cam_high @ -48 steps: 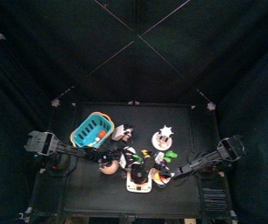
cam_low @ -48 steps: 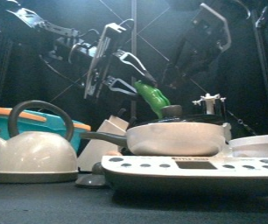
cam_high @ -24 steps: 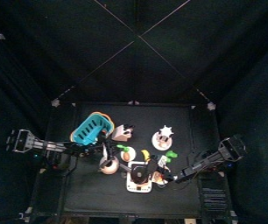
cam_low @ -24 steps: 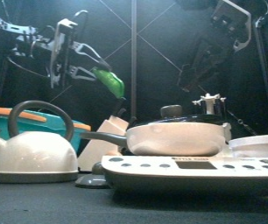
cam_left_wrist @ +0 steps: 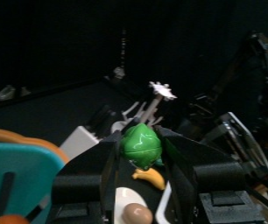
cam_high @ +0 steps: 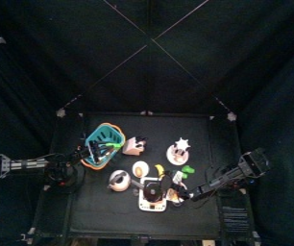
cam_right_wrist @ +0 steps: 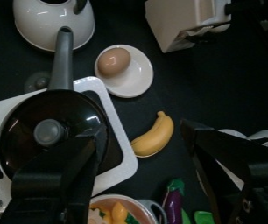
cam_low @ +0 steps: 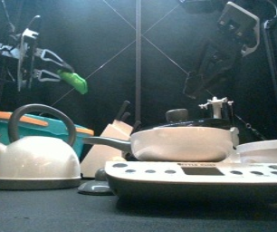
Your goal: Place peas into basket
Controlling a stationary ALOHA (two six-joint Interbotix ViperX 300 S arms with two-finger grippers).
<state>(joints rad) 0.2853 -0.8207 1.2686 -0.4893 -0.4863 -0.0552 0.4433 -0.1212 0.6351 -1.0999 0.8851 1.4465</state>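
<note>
Since half a second ago we see the left gripper (cam_low: pixel 59 74) has swung further left with the peas (cam_left_wrist: pixel 141 144), from above the table's middle to over the basket (cam_high: pixel 102 142) at the far left. Its jaws are closed snugly on the one green piece, held in the air above the basket's rim. Further right stand one kettle (cam_low: pixel 34 157) and one pan (cam_low: pixel 184 140) on its cooker. The right gripper (cam_right_wrist: pixel 143 179) hangs at the near right, jaws spread wide and holding nothing.
</note>
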